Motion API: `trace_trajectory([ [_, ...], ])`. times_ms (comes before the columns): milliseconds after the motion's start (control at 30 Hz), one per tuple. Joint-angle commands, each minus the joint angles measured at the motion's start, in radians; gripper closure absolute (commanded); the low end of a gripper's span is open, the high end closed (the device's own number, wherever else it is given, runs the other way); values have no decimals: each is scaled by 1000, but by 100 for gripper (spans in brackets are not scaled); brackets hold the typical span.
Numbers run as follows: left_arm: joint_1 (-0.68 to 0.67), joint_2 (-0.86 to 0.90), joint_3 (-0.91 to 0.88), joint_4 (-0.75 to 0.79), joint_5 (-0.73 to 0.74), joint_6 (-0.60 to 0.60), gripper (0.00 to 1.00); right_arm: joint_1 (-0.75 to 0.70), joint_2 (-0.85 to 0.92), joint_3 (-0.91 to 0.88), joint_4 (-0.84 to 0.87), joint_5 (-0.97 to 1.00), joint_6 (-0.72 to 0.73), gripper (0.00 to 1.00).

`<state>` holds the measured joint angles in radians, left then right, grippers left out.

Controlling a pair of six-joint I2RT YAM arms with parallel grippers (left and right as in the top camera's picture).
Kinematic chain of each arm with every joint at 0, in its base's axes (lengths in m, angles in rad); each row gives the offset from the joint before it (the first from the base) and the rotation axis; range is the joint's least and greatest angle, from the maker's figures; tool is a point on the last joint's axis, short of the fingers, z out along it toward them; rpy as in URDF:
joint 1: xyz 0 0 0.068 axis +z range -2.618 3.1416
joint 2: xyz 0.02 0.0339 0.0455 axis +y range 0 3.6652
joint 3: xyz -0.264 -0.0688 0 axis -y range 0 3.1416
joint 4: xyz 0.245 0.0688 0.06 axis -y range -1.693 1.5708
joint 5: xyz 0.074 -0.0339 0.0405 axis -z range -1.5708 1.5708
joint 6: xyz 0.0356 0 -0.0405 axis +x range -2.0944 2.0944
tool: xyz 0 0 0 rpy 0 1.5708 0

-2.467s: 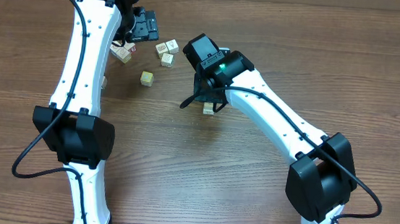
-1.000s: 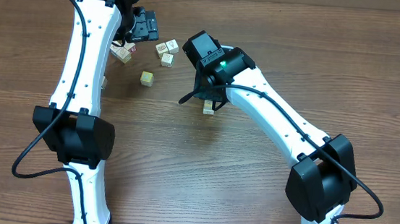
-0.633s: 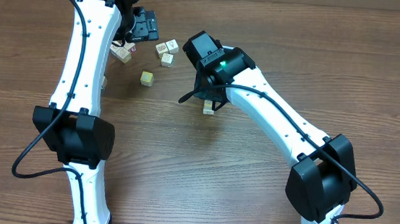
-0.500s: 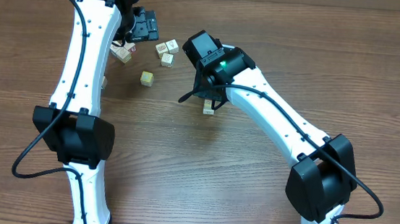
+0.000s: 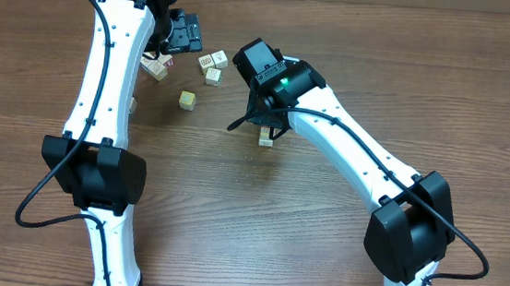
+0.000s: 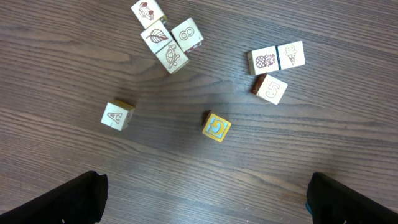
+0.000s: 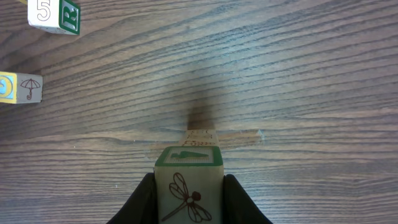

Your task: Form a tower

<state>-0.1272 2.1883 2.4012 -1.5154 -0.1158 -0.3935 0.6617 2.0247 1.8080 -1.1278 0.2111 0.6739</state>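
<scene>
My right gripper is shut on a pale wooden cube that has a dragonfly face and a green-rimmed top. In the overhead view the right gripper hangs just above and to the left of the tower. From above the tower shows only as one pale cube top, so I cannot tell its height. In the right wrist view the tower peeks out just beyond the held cube. My left gripper is open wide and high above the loose cubes, holding nothing, at the back left.
Loose cubes lie at the back left: a yellow one, an "A" cube, a "5" cube, a pineapple and ice-cream pair and a cluster of four. An umbrella cube sits left of the right gripper.
The right gripper with its cube rose slightly since the earliest frame. It has held still over the last second. The left arm has not moved.
</scene>
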Motion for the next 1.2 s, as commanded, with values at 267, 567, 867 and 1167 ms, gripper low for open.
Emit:
trace_trajectory([
  [267,-4,-14,16,2,5,-14,1,-3,1,-3,-8,16,6,74],
  [567,-4,-14,16,2,5,-14,0,-3,1,-3,-8,16,6,73],
  [867,-4,-14,16,2,5,-14,0,-3,1,-3,-7,16,6,66],
  [1167,-4,-14,16,2,5,-14,0,-3,1,-3,-5,16,6,56],
])
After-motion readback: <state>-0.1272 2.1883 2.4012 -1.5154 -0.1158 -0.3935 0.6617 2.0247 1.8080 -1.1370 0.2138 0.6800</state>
